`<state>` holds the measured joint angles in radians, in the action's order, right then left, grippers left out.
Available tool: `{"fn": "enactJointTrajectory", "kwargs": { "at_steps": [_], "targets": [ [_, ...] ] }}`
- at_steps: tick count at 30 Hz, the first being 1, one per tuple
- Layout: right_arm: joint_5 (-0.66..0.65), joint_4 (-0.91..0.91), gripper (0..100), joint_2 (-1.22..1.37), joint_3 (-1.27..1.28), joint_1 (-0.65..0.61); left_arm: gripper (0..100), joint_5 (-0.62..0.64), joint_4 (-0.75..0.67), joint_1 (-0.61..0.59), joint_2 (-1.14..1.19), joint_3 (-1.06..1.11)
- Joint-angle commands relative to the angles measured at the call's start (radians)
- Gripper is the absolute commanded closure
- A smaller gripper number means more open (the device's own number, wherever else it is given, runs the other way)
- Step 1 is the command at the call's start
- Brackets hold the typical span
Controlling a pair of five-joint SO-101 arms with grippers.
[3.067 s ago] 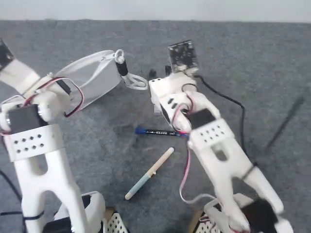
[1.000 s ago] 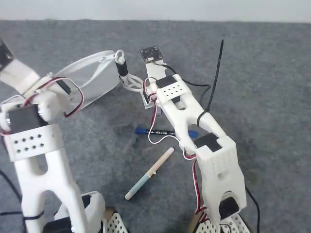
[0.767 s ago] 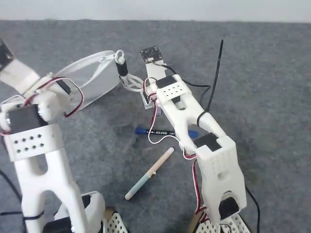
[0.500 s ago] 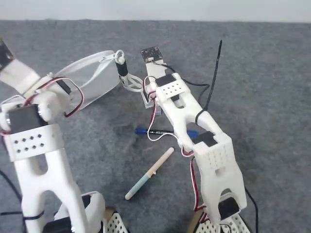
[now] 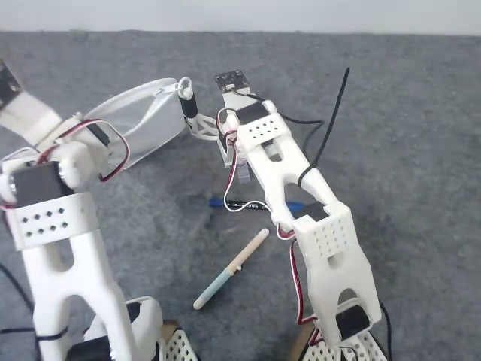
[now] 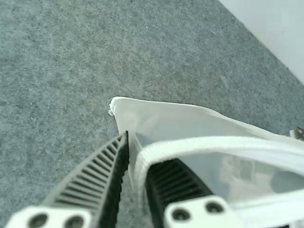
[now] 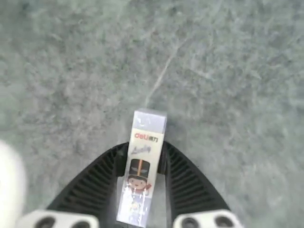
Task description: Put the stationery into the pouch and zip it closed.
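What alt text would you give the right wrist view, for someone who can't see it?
The right gripper is shut on a small rectangular eraser in a printed wrapper, clamped between its black ribbed fingers with one end sticking out past the tips. Grey carpet lies beneath it.
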<state>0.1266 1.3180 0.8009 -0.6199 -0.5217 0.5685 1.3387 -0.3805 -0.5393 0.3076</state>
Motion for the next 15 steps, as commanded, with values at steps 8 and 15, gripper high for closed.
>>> {"fn": "enactJointTrajectory", "kwargs": {
  "at_steps": [8,15],
  "targets": [
    [0.003,0.232,99.2,-0.262,-0.094,-0.05,99,0.012,-0.043,-0.014,-0.006,0.001],
    [0.003,0.418,99.2,-0.404,-0.094,-0.12,99,0.012,-0.043,-0.012,-0.006,0.001]
  ]
}}
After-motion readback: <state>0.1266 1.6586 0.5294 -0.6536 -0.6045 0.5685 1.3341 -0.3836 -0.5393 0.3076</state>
